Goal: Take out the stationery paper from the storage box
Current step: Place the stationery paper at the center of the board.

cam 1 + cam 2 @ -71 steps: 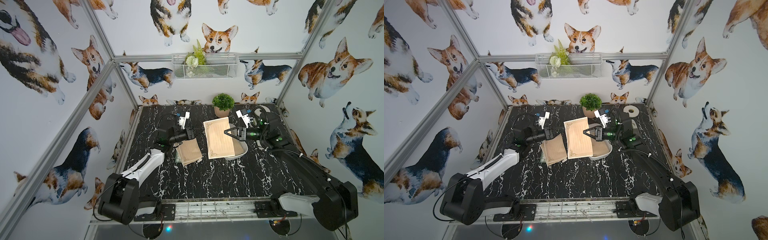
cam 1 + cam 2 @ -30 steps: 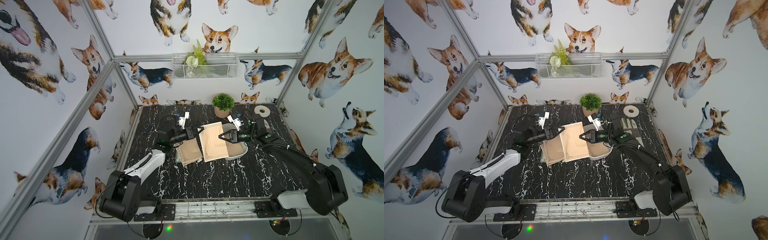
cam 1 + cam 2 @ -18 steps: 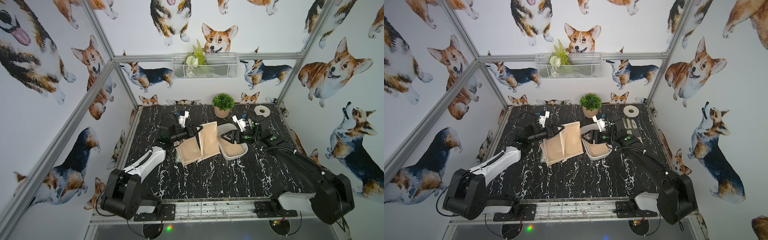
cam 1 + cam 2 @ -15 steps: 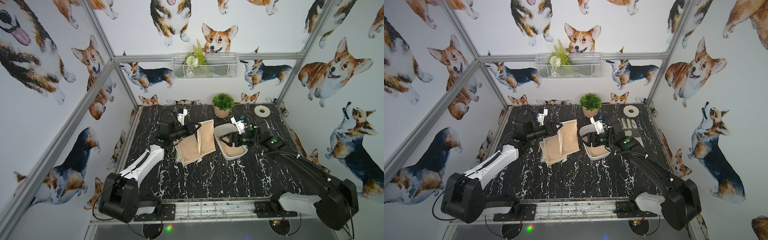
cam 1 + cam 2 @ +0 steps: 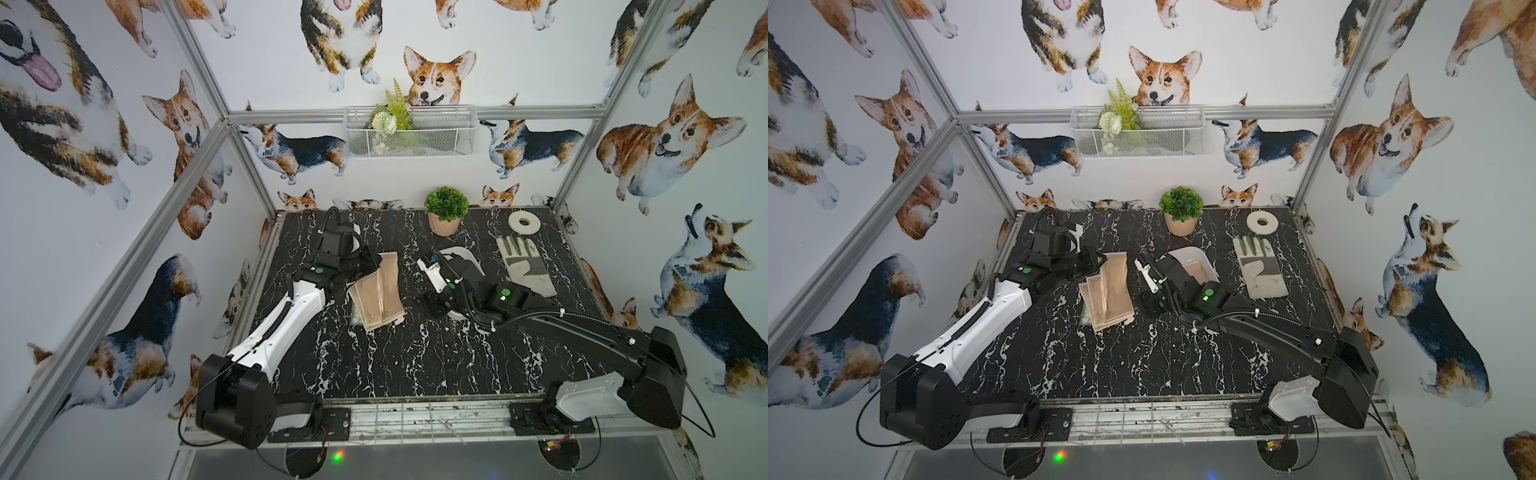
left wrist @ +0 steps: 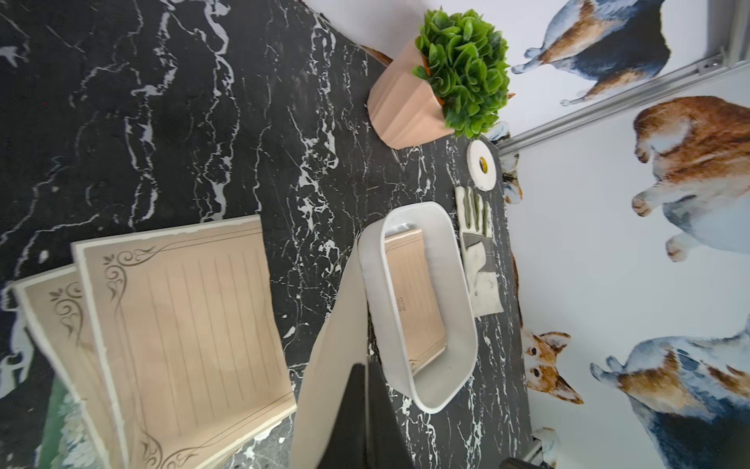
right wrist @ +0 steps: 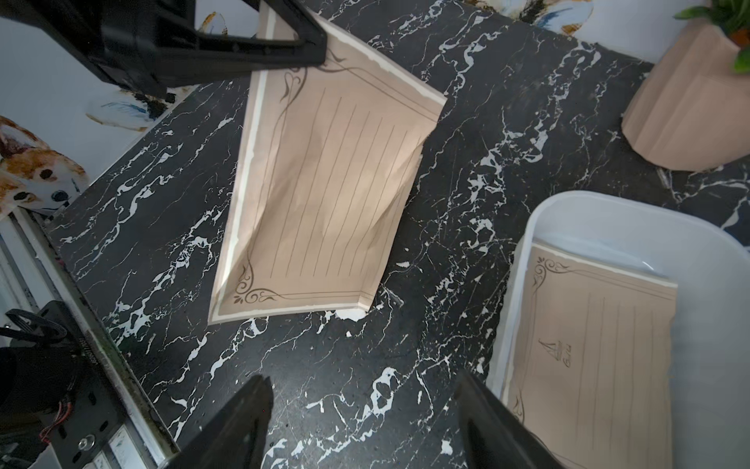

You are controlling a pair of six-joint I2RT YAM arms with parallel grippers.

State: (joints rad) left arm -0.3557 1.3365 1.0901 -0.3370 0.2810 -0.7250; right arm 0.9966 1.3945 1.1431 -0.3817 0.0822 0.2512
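Note:
My left gripper (image 5: 375, 264) is shut on the top edge of a tan ruled sheet of stationery paper (image 5: 389, 275). The sheet (image 7: 324, 195) hangs bent from the jaws, and its lower end reaches the stack of tan sheets (image 5: 374, 305) on the table. From the left wrist I see the held sheet (image 6: 337, 345) edge-on beside the stack (image 6: 186, 308). The white storage box (image 5: 1206, 261) stands to the right with another tan sheet (image 7: 600, 345) inside. My right gripper (image 7: 361, 381) is open and holds nothing, over bare table between the stack and the box (image 7: 515, 276).
A grey-and-white glove (image 5: 525, 266) lies right of the box, with a white tape roll (image 5: 523, 223) behind it. A potted plant (image 5: 445, 208) stands at the back, and a wire basket (image 5: 409, 133) hangs on the wall. A green-edged sheet (image 5: 355, 318) peeks from under the stack.
My right gripper has let go of the sheet, opened and drawn back toward the front. The left gripper has carried the sheet left, over the stack.

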